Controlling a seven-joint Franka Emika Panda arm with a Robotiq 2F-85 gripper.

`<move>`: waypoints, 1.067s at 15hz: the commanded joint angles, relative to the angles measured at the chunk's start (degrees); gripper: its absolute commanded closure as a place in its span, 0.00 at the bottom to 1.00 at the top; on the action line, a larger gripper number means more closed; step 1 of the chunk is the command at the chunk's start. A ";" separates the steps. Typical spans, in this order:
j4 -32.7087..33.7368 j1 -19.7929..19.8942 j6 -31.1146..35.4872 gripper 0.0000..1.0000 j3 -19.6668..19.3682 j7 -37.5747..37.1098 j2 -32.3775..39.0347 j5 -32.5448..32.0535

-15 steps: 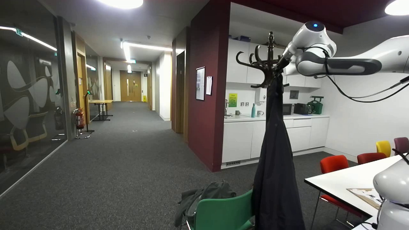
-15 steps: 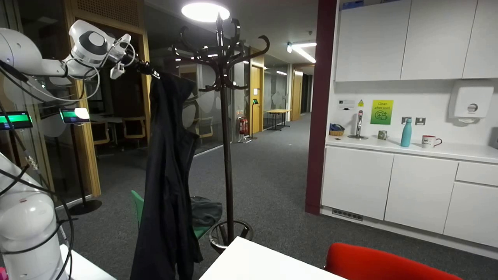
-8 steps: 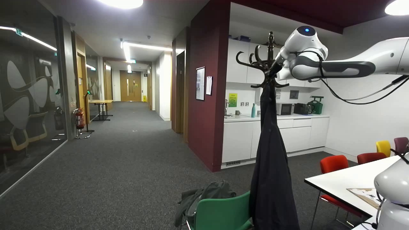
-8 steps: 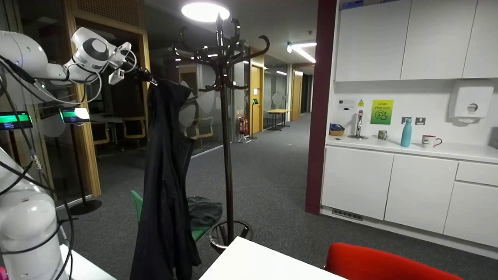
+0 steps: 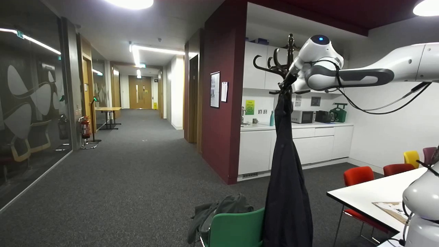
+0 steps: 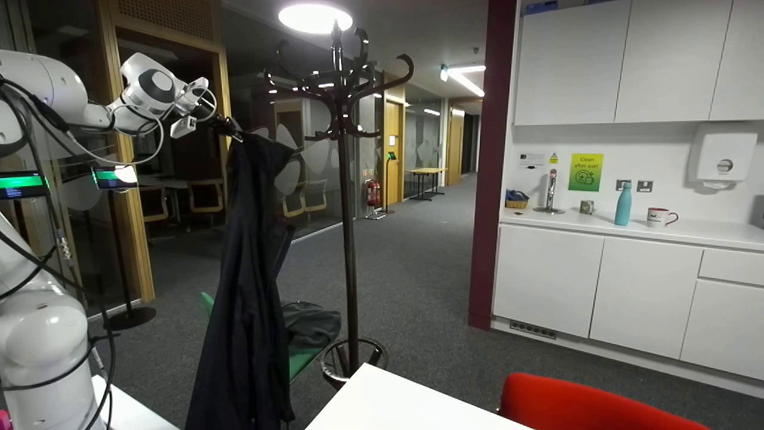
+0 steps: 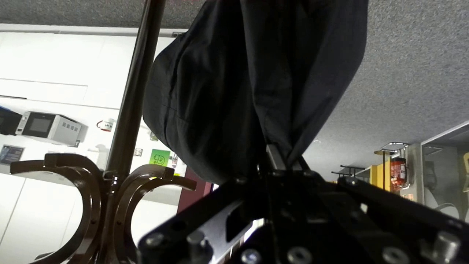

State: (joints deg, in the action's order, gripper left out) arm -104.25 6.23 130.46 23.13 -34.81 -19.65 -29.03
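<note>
We've got the jaws clamped on the top of a dark coat (image 6: pixel 245 286), hanging left of centre in an exterior view, with a coat stand (image 6: pixel 347 239) just right of it and a green chair (image 6: pixel 303 360) partly hidden behind. In our wrist view the dark coat kinda fills the upper middle.

garment (image 6: pixel 245 286): black, perhaps navy | gripper (image 7: pixel 288 160): black | coat stand (image 6: pixel 346 203): dark brown | water bottle (image 6: pixel 623 206): turquoise

Arm (image 5: pixel 404 63): glossy white, rounded, dark grey panels (image 5: pixel 360 72)
Light (image 5: pixel 320 38): blue dot, bright from here
Cables (image 5: pixel 417 88): black and grey
Gripper (image 7: pixel 288 160): black, shiny round screws (image 7: pixel 251 256)
</note>
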 commanded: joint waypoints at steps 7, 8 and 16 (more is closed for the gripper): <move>5.29 -4.88 -1.40 1.00 -3.03 2.89 7.33 1.76; 5.53 -5.53 -1.45 1.00 -3.49 3.38 7.92 2.51; 7.99 -10.62 -2.13 1.00 -5.86 10.02 11.28 8.76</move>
State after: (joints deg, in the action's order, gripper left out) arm -100.66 -1.88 130.31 18.70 -29.13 -10.00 -22.87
